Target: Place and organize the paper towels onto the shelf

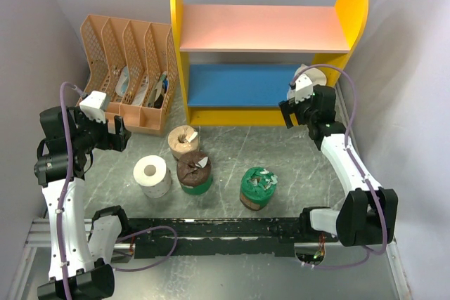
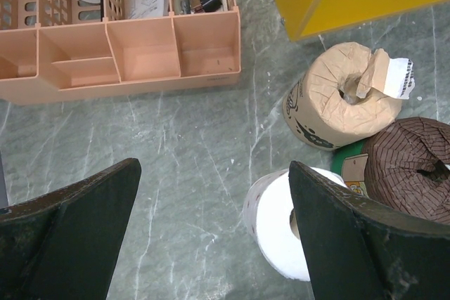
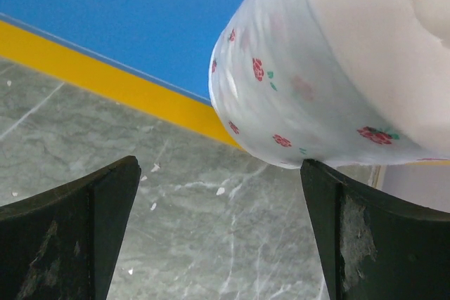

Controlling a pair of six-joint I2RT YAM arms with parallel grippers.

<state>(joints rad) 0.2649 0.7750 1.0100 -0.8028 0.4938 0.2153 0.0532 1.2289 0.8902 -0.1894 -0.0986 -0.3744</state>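
Top external view: how much room is there?

A bare strip of table (image 1: pixel 232 138) runs between the shelf (image 1: pixel 177 26) at 12 o'clock and four standing rolls. The tan roll (image 1: pixel 183 141) has the white roll (image 1: pixel 152 175) at its 7, the brown roll (image 1: pixel 195 171) just beside it at 6, and the green-wrapped roll (image 1: pixel 257 187) apart at 4. Walls close in at 3 and 9.

And the pincers?

The left gripper (image 1: pixel 121 133) at 9 and the right gripper (image 1: pixel 290 114) at 2 are both spread and hold nothing.

Left wrist?

The white roll sits just beside the right finger at 4, and the organizer (image 2: pixel 140 54) has its front edge at 11.

Right wrist?

A flower-printed roll (image 3: pixel 316 68) at 1 overlaps the yellow lip (image 3: pixel 105 79). It rests on the blue lower board (image 3: pixel 119 12).
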